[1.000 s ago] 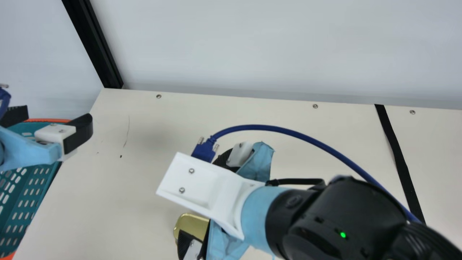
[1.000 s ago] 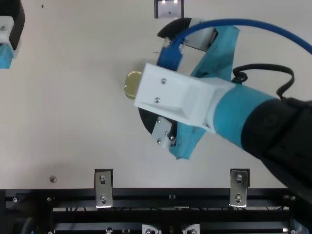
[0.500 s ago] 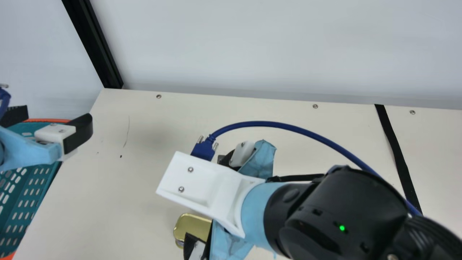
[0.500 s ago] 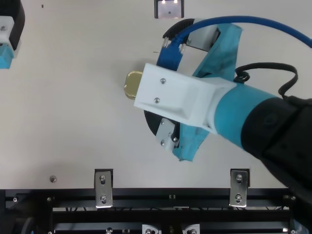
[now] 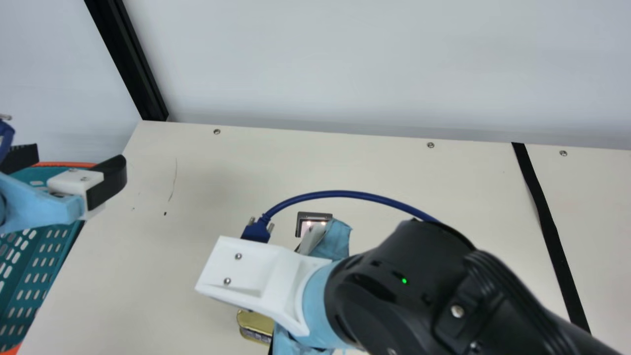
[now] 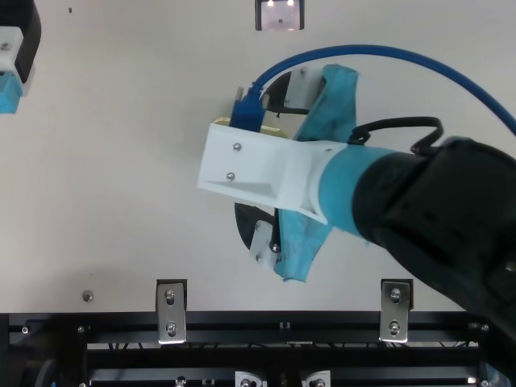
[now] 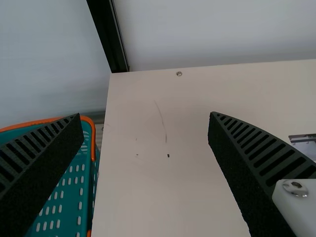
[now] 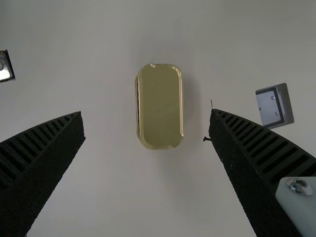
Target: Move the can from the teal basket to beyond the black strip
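Gold can [image 8: 160,106] ahead of the right gripper [image 6: 256,157], opposite the gap between spread fingers.

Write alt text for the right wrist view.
A gold, round-cornered can lies ungripped on the cream table, seen between the open jaws of the right gripper. A small grey-framed panel and a metal fitting sit farther out.

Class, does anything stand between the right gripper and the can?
Nothing visible does: the right gripper has open jaws and a free line to the can; the metal-framed piece lies off to one side.
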